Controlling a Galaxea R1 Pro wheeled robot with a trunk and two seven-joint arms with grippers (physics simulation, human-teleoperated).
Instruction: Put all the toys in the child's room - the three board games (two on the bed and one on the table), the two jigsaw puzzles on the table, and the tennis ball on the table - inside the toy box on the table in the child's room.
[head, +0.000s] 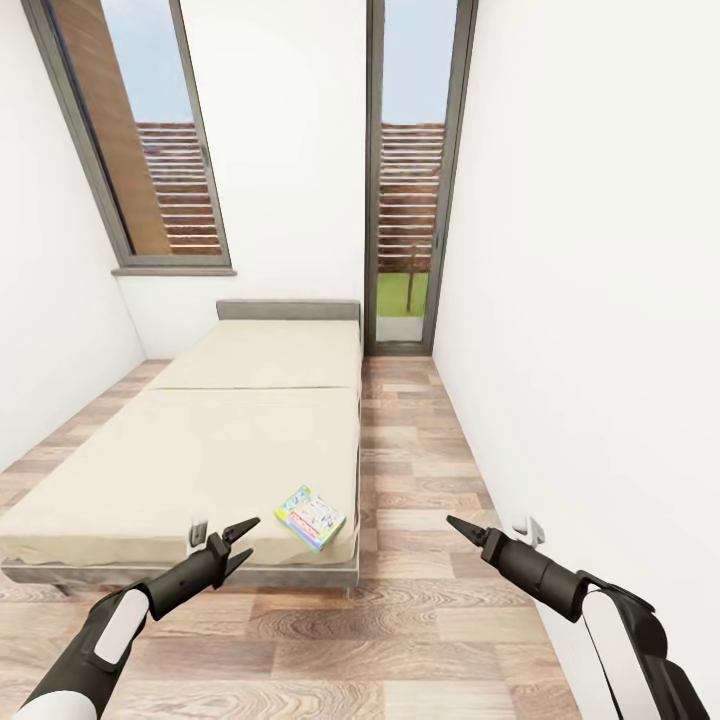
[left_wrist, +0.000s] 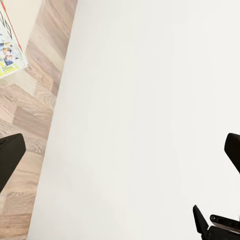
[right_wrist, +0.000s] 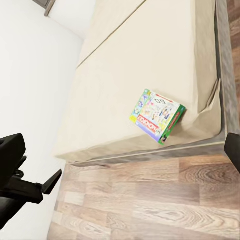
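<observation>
A colourful board game box (head: 310, 517) lies flat on the beige bed (head: 200, 450), close to its near right corner. The box also appears in the left wrist view (left_wrist: 7, 45) and the right wrist view (right_wrist: 157, 116). My left gripper (head: 247, 537) hovers open over the bed's front edge, a short way left of the box. My right gripper (head: 455, 525) hangs over the wooden floor to the right of the bed, its fingers (right_wrist: 10, 155) spread wide and holding nothing.
The narrow room has a white wall (head: 580, 300) close on my right and a glass door (head: 405, 200) at the far end. A strip of wooden floor (head: 410, 450) runs between bed and wall. A window (head: 150, 130) is at the far left.
</observation>
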